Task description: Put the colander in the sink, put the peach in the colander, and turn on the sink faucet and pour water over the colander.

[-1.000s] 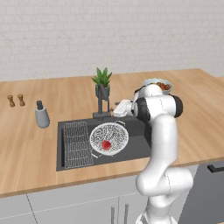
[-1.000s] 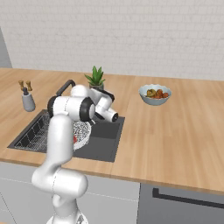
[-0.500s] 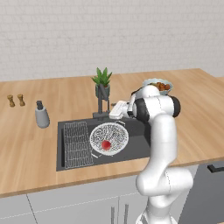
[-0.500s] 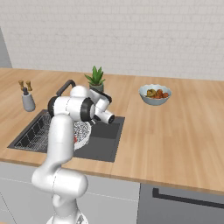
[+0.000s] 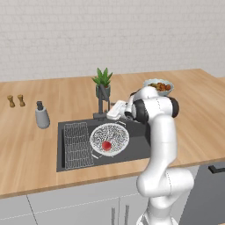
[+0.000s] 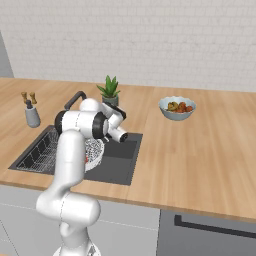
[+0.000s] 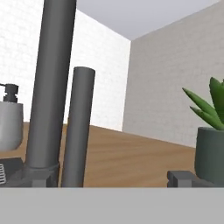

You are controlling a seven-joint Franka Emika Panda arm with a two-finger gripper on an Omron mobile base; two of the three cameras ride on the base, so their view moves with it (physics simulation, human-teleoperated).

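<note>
Wooden worktop under a pale brick wall, dark sink sunk at centre of the left base frame. Colander lying in the sink, peach inside it, wire rack just to its left. Claw near the faucet at frame centre, just above the colander; open or closed, cannot tell. From the right base, faucet arching at left of centre, colander mostly hidden behind the arm. From the hand, close up: faucet as two dark posts at left, plant at right edge, soap dispenser at left edge. Fruit bowl at upper right of the left base frame.
</note>
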